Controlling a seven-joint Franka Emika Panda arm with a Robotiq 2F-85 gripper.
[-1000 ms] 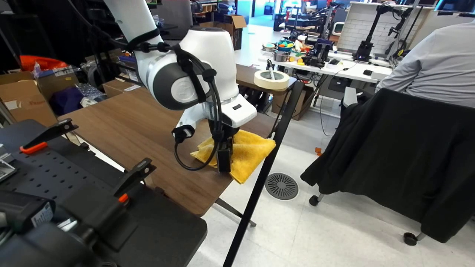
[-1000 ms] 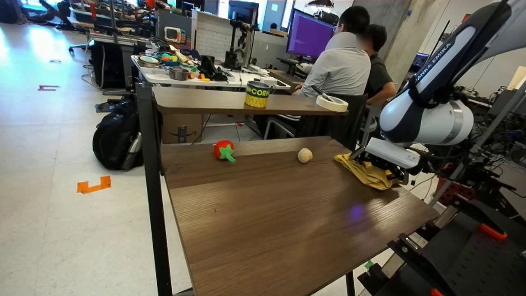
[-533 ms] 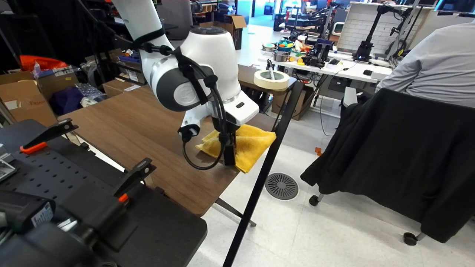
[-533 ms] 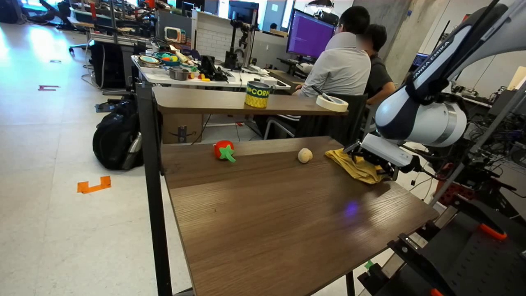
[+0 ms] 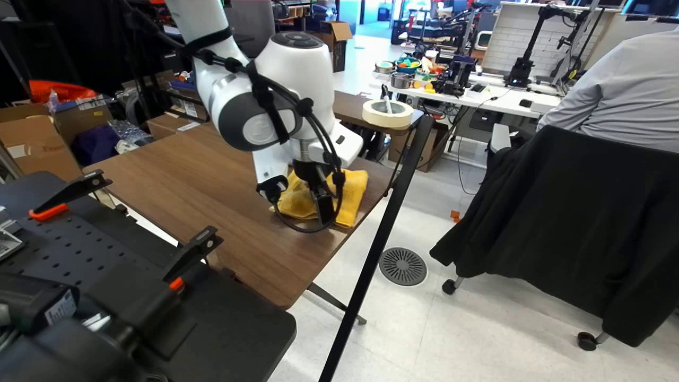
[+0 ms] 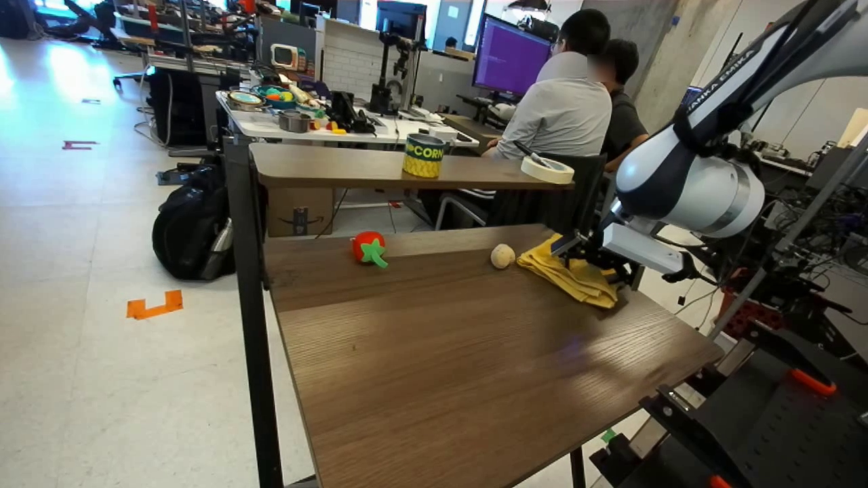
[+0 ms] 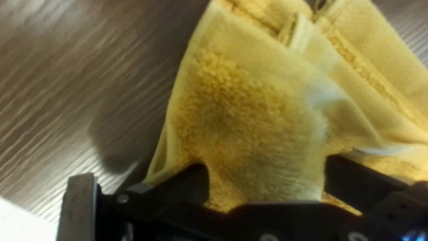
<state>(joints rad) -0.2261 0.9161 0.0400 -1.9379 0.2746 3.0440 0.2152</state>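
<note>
A yellow cloth (image 6: 566,276) lies loosely folded on the brown worktop (image 6: 468,366), near one end of it, and the black end effector (image 7: 267,174) is down over it. Its jaws stand wide apart, and part of the cloth fills the gap between the fingers (image 7: 351,180); whether the tips press on it is hard to tell. In the wrist view the nearest part of the cloth looks fluffy and shaded, while smoother layers with pale hems overlap towards the upper right corner. In both exterior views the white arm (image 5: 297,79) slants down to this spot from above. Just beside the cloth sits a small pale ball (image 6: 502,256); whether the two touch is unclear. Further along the worktop, well apart from both, lies a red toy fruit (image 6: 361,244) with a green leafy top. A raised shelf (image 6: 319,163) runs behind, bearing a can (image 6: 423,157) whose yellow and dark label shows CORN, and a roll of tape (image 6: 550,176) with a pen (image 6: 530,153) tilted inside it. A black backpack (image 6: 193,227) stands on the pale floor (image 6: 122,379) beside a worktop leg (image 6: 252,312), with orange strips (image 6: 154,308) stuck down in front. In an exterior view, two clamps (image 5: 79,187) with orange handles sit along the edge of a dark stand (image 5: 238,318), and a person (image 5: 631,95) in a pale shirt shows above a chair (image 5: 557,228) draped in black.
</note>
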